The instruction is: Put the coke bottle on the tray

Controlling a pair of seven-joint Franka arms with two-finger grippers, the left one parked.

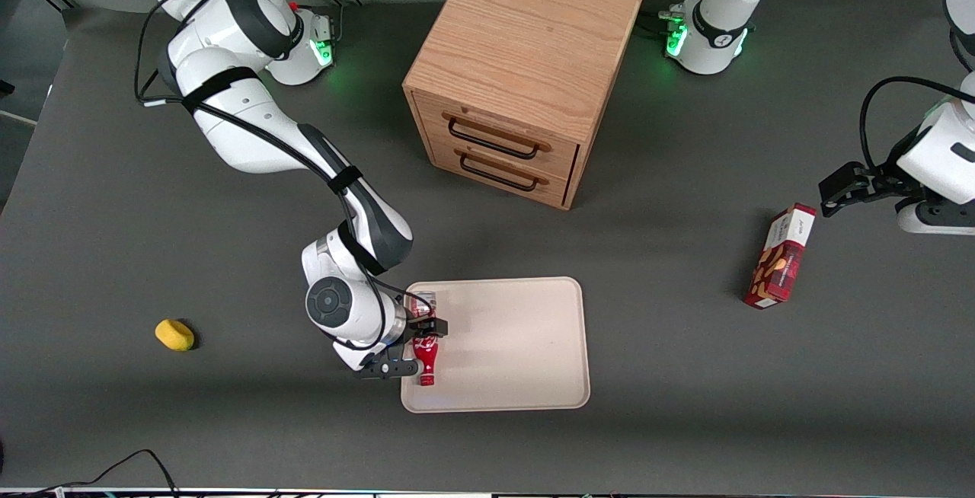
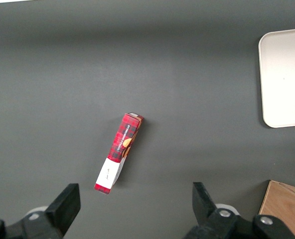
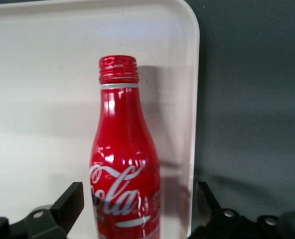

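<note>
- The tool is found above the tray's edge toward the working arm's end of the table, with the coke bottle between its fingers.
- In the right wrist view the fingers are seen apart, with a gap on each side of the coke bottle, so the tool is judged released or nearly so, not clamped.
- The coke bottle appears to lie flat on the tray, just inside the rim; whether it rests fully cannot be told.
- Its long axis runs roughly parallel to the tray's short edge, the silver base being farther from the front camera and the red cap pointing toward it.
- The step in hand is judged to be release and retreat: the fingers are best kept wide and the tool lifted straight up, so that the round body is not nudged.
- A sideways brush could roll the bottle against the low rim.
</note>
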